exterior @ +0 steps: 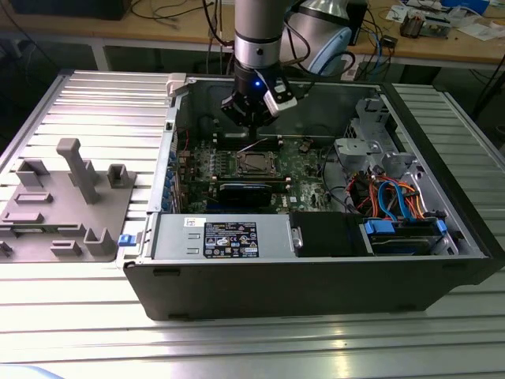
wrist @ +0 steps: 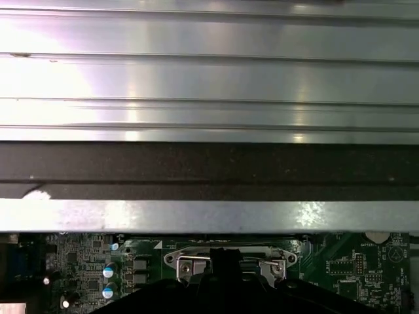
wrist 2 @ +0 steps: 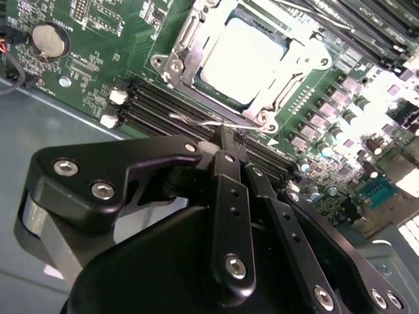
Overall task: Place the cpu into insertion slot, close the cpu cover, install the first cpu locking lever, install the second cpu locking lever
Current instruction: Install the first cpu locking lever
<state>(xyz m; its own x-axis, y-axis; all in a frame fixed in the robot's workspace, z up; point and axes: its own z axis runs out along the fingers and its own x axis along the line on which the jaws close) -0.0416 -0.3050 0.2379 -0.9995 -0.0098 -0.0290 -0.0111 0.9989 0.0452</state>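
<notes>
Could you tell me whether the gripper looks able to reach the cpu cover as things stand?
Probably yes: the gripper hangs close beside the cpu cover, with nothing tall standing between them.

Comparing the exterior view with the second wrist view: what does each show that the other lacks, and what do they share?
Exterior view: the open computer case, the grey fixture tray at the exterior view's left, blue and orange cables. Second wrist view: the coin cell, memory slots, the cpu cover framing the cpu. Shared: the tool close beside the cpu, and the green board.
</notes>
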